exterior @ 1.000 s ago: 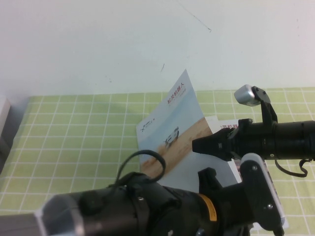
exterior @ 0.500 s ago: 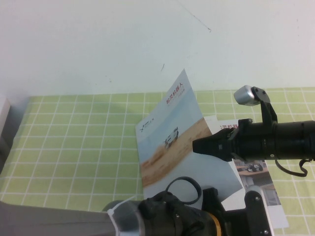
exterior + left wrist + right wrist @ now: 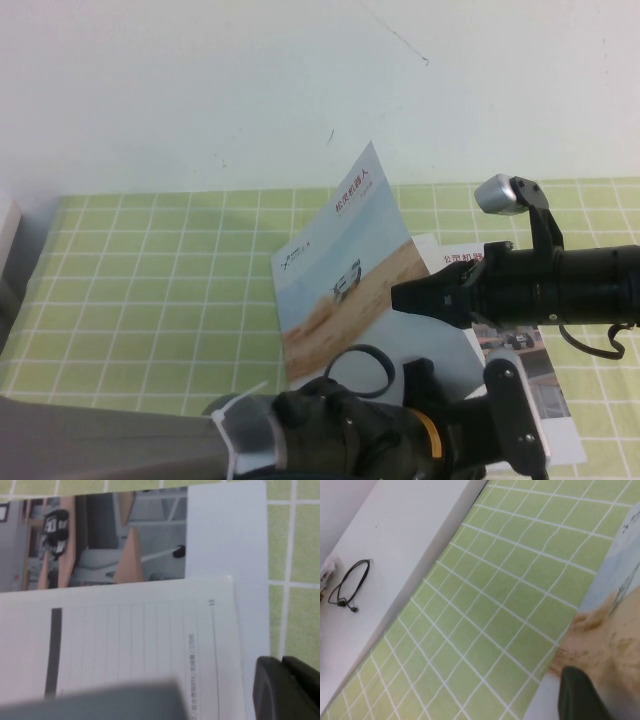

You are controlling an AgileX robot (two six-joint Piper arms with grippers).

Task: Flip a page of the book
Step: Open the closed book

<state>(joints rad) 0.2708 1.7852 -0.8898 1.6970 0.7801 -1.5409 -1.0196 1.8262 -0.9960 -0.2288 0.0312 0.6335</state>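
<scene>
Left edge: a grey-white block (image 3: 6, 262) sits at the mat's border, cut off by the frame.
Surface: green mat with a white grid (image 3: 150, 290), on a white table top (image 3: 200, 90) that reaches a pale wall.
Left gripper (image 3: 505, 420): low at the near edge, on a bulky black and grey arm with an orange ring; it hangs over the book's near part and hides it from the high camera. Its jaws are closed.
Page (image 3: 350, 270): thin glossy cover leaf with a white vehicle on tan sand and a red title, raised steeply on edge above the book, top corner toward the wall.
Book (image 3: 520, 345): thin white stapled brochure lying flat on the mat, inner sheets showing ruled lines (image 3: 150, 645).
Right gripper (image 3: 400, 296): reaches in from the right, its black tip over the page's right part.
Beyond the mat: a loop of black cord (image 3: 350, 587) lies on the white table top.
</scene>
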